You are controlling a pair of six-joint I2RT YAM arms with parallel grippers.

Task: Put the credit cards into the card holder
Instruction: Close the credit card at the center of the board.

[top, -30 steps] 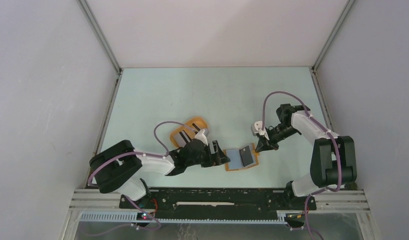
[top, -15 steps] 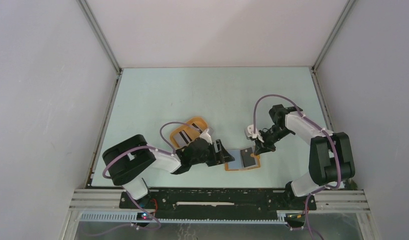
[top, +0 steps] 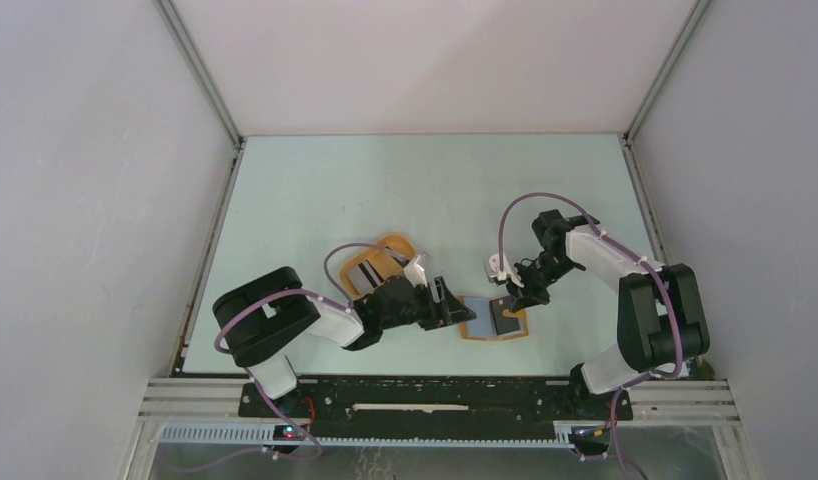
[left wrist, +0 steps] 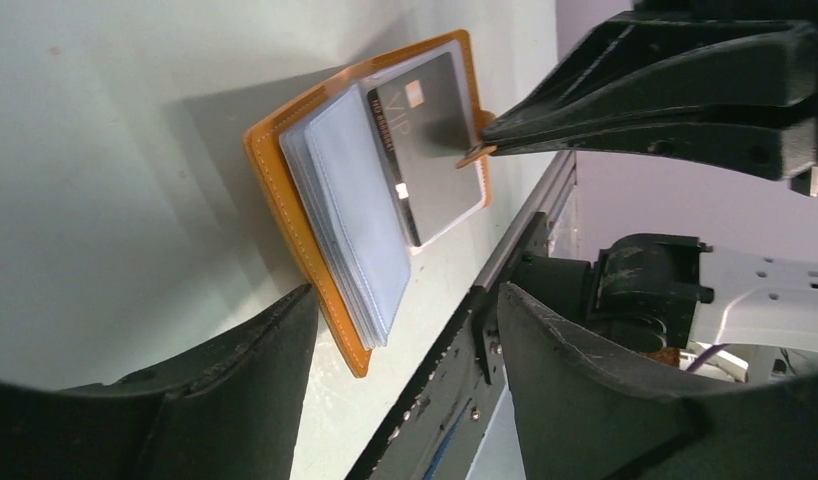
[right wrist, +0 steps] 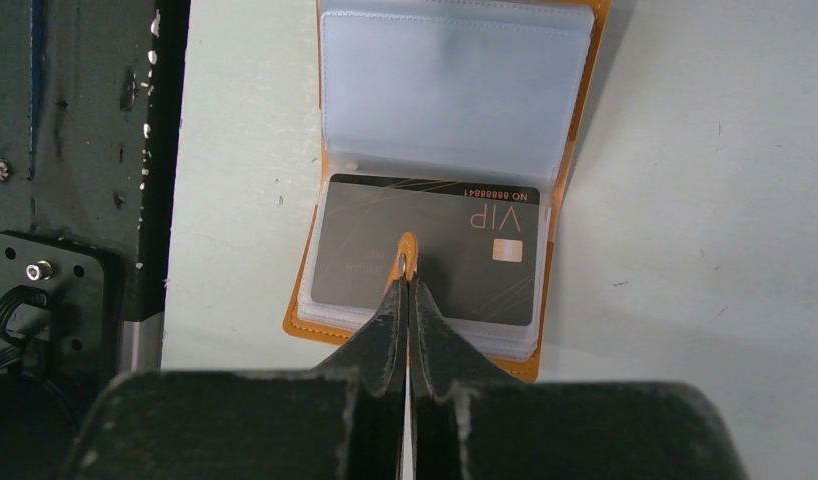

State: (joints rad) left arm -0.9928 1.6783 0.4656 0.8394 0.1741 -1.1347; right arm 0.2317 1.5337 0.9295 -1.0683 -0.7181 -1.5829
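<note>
Card holder (top: 480,320) lying open and flat on the pale green table (top: 385,180) between the two grippers, orange-tan cover down and a stack of clear sleeves (right wrist: 455,100) facing up. On the right half of the card holder, a dark card (right wrist: 475,285) marked VIP, face up over the sleeves and square with the cover; tucked into a slot or only laid on top, cannot tell. Across the middle of that dark card, a small orange tab (right wrist: 409,248). Down on the tab, the right gripper (right wrist: 407,275), angled in from the right of the card holder, fingers pressed tight together with no gap showing; tips touching the tab, but pinching it or merely pushing on it, cannot tell. Just left of the card holder, the left gripper (top: 449,305), low over the table, fingers (left wrist: 235,400) spread wide and gripping nothing; seen from its own wrist, the left edge of the card holder just ahead of the gap, apart from both fingers. Farther left of the card holder and a little beyond it, an oval orange tray (top: 397,241) with a raised rim, partly covered by the left arm and its cable. Inside the tray, more credit cards (top: 363,270), pale grey with a black stripe, lying flat; number not clear. Left half of the card holder showing only pale blue-grey sleeves.
</note>
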